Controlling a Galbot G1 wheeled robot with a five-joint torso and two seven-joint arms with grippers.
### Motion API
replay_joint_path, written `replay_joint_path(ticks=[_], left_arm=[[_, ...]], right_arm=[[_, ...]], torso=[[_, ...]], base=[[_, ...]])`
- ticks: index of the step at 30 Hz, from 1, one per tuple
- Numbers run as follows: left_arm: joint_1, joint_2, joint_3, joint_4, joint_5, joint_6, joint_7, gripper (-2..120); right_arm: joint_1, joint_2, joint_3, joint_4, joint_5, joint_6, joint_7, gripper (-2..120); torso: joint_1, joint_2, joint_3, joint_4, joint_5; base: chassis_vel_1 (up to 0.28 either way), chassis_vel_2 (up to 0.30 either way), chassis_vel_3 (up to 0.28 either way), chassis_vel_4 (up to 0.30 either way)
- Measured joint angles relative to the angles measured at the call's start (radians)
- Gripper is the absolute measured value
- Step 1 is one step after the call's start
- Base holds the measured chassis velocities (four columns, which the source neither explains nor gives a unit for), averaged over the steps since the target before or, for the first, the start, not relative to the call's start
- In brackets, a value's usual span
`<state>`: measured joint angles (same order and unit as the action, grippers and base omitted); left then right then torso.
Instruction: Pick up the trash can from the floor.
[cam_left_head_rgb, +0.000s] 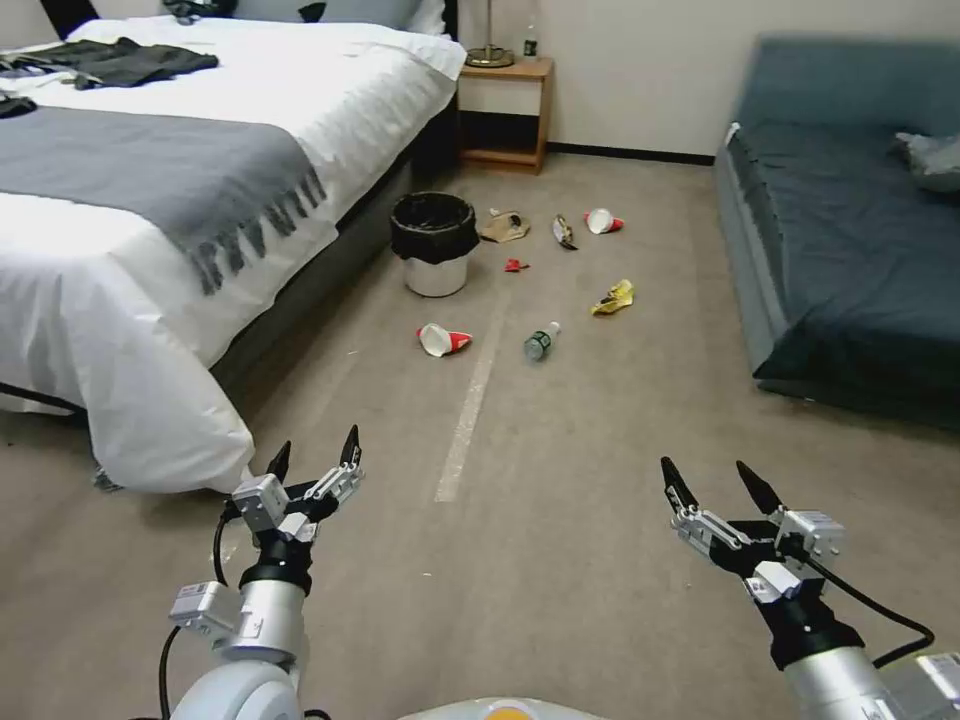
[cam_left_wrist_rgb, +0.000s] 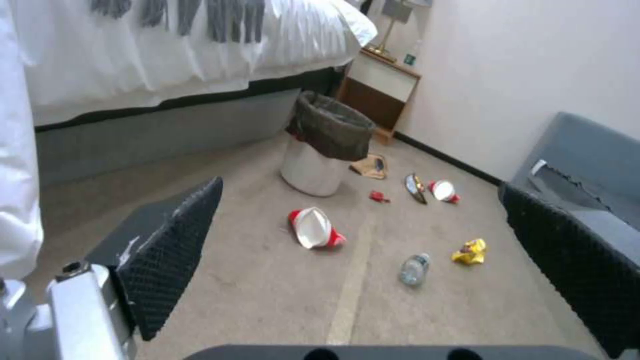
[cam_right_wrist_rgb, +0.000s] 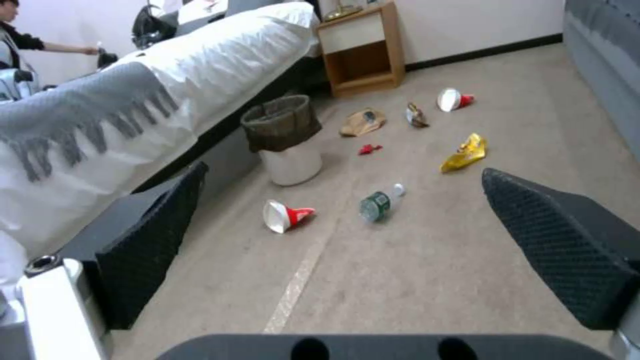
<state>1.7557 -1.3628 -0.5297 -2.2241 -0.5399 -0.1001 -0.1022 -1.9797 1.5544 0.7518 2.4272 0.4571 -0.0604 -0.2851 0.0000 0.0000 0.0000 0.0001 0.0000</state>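
Trash can (cam_left_head_rgb: 434, 243) upright on beige carpet floor (cam_left_head_rgb: 560, 520) beside the bed (cam_left_head_rgb: 150, 200), litter scattered near the can, left gripper (cam_left_head_rgb: 315, 450) and right gripper (cam_left_head_rgb: 715, 478) fingers apart, well short of it.

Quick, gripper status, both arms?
Left gripper: open, empty, held above the floor, short of the trash can.
Right gripper: open, empty, also held low in front.

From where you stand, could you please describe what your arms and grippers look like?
Both arms are silver-white cylinders with black wrist collars. The left gripper and right gripper each have a silver linkage frame ending in two pointed black fingers with dimpled pads. A black cable loops beside each wrist.
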Motion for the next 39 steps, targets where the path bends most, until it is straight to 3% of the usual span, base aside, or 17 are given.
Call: replay_joint_path(ticks=[39], left_arm=[[-0.004, 0.005, 0.002, 0.004, -0.009, 0.002, 0.006, 100]], right_arm=[[0.005, 0.012, 0.004, -0.024, -0.043, 0.075, -0.04, 100]], torso=[[0.0, 0.0, 0.0, -0.0001, 0.0]], base=[[0.0, 0.0, 0.0, 0.0]])
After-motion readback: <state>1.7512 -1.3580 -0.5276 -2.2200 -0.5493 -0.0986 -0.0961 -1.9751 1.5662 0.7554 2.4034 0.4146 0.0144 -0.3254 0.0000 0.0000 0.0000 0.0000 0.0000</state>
